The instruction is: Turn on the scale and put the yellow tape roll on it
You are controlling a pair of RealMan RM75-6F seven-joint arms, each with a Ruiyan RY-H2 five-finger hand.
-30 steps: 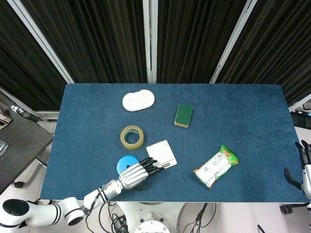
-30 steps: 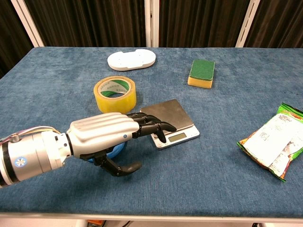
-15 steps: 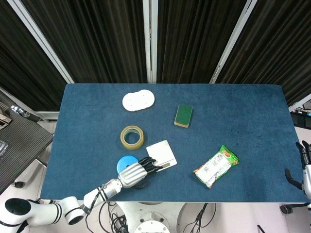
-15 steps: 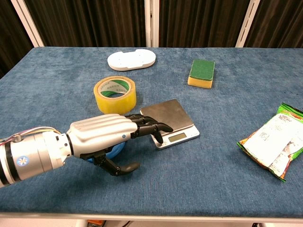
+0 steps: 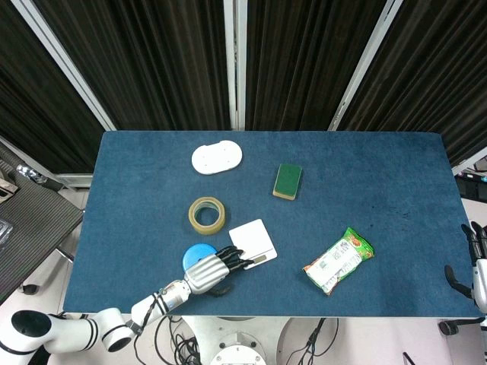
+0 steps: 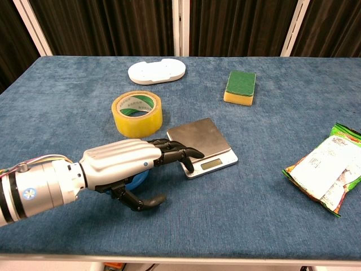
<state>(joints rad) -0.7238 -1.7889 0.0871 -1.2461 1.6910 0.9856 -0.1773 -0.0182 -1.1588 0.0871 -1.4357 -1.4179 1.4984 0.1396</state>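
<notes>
Left hand (image 6: 127,164) at scale (image 6: 202,145) near-left corner, fingers (image 6: 179,152) apart, holding nothing; step: power-on. Next: grasp yellow tape roll (image 6: 137,113).

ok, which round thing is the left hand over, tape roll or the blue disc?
The blue disc: it lies partly under the left hand. The yellow tape roll sits clear, farther back.

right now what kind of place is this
Probably a robot test lab, not a home: a blue-clothed table staged with unrelated props like a scale and sponge, ringed by black curtains.
</notes>
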